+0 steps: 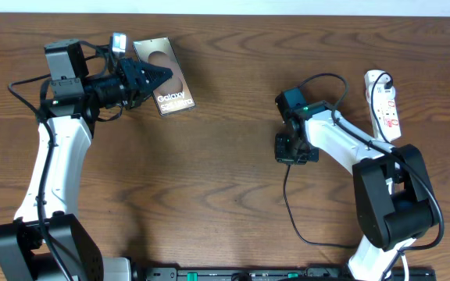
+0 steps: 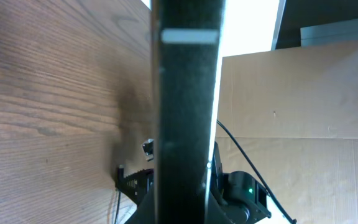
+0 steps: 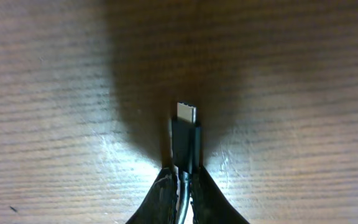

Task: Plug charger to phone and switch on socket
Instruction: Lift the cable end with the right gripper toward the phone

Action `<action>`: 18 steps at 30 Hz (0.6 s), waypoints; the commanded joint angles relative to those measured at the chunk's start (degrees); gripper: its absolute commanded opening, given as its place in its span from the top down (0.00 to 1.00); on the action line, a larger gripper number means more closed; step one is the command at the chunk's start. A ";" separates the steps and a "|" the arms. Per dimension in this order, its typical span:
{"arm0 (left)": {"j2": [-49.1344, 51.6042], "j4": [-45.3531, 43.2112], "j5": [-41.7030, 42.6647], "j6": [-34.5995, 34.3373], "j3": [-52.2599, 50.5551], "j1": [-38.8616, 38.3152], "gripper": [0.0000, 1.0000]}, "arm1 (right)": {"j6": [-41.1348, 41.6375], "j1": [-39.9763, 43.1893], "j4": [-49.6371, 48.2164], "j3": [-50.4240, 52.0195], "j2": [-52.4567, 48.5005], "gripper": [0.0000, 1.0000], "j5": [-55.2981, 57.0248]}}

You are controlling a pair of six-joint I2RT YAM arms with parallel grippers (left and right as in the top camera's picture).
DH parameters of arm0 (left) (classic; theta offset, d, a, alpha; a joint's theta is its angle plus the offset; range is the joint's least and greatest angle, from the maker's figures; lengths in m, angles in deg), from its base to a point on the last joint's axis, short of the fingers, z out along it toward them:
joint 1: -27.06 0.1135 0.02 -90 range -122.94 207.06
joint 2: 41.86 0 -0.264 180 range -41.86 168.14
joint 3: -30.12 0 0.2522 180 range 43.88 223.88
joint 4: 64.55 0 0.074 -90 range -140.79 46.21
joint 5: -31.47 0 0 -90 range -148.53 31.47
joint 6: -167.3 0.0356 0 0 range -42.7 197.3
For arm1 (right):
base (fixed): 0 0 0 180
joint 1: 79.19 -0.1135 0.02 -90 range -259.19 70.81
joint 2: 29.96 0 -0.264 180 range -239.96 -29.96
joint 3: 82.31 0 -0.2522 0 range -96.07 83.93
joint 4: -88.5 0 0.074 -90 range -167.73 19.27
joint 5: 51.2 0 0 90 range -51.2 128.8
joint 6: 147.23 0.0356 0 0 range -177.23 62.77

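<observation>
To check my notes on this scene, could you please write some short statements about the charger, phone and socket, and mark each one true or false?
1. The right gripper is shut on the charger, just behind its tip. True.
2. The charger is plugged into the phone. False: its tip is bare and far from the phone.
3. The left gripper grips the phone. True.
4. The socket lies beside the phone. False: it lies far from it, on the right side.

Dark phone [image 2: 188, 124] edge-on fills centre; wooden table [image 2: 48, 93] left, cardboard [image 2: 291, 106] right
</observation>
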 commanded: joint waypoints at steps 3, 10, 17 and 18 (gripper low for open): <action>-0.48 -0.52 2.40 0.72 0.96 0.04 0.93 | 0.50 1.60 -0.81 1.40 -0.63 0.94 -0.96; -0.57 -1.11 2.40 0.72 0.96 0.11 0.93 | -2.73 1.70 -0.98 0.68 0.07 0.99 -5.79; -3.61 -8.00 2.45 0.79 0.96 0.09 0.93 | -30.64 7.15 -2.25 -0.83 10.93 0.99 -45.92; -4.57 -9.01 2.45 0.70 0.96 0.09 0.93 | -35.41 7.76 -1.66 -0.83 12.39 0.99 -53.46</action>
